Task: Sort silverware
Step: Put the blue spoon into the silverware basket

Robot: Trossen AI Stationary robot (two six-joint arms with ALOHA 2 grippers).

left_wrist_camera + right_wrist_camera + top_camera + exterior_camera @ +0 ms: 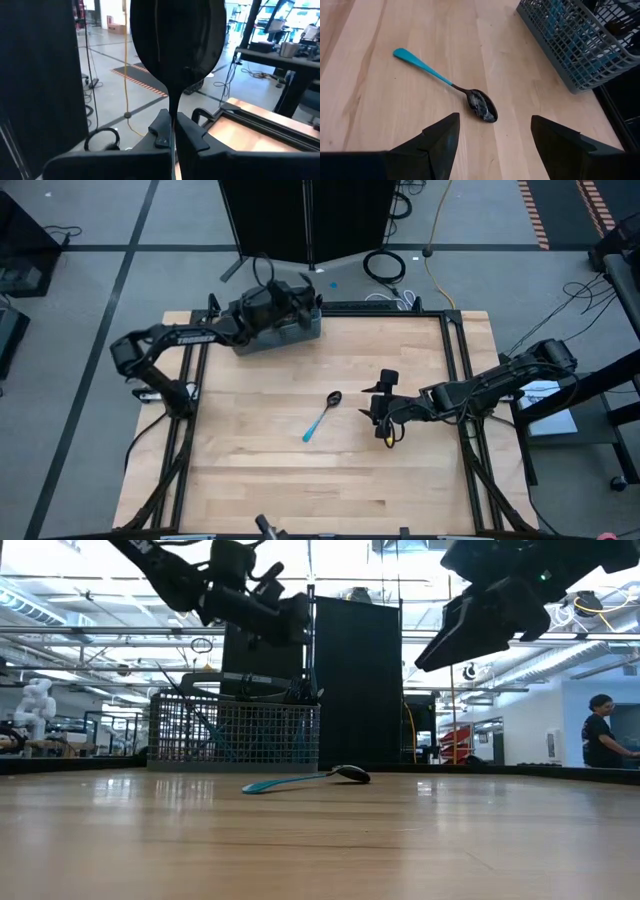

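1. Desk: a pale wooden top inside a dark frame rail. Most of its surface is bare, with wide open room along the 6 o'clock edge and across the 9 o'clock half.
2. Spoon: lies flat near the middle of the desk, touching nothing. Its dark bowl points toward 1 o'clock and its light-blue handle toward 7 o'clock. It is well apart from every edge.
3. Wire-mesh basket: grey, set at the 12 o'clock edge of the desk, just left of centre, close against the frame rail. Blue handles show through its mesh in the right wrist view.
4. Left gripper: raised above the basket at 12 o'clock. Its fingers are pressed together on the thin dark neck of a second spoon, whose broad dark bowl stands up in front of the wrist camera.
5. Right gripper: hangs above the desk at 3 o'clock of the lying spoon, near it but not touching. Its fingers are spread wide and hold nothing; clear wood lies between them and the spoon's bowl.
6. Person: stands far behind the desk at the room's right side.
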